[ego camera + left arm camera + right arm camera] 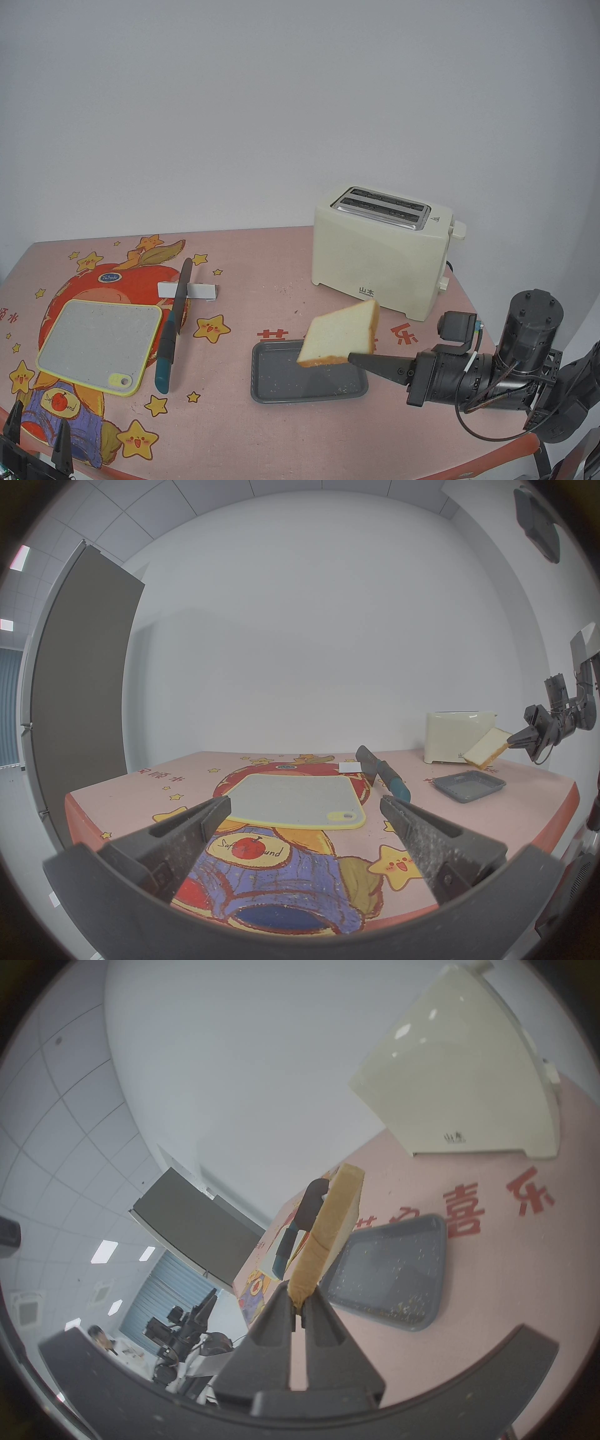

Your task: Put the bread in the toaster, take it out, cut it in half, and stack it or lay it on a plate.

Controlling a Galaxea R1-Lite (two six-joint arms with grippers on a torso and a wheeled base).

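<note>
Cream toaster (375, 262), one; bread slice (340, 334), one; tray (306, 382), one.

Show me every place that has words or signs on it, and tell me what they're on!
Toaster: a small dark logo low on its front.
Tablecloth: big red characters beside the tray, some hidden behind the bread.
Little drawn apple near the table's edge: curly handwriting, too blurred to read in full.
Big drawn apple: a blue oval label, too small to read.
</note>
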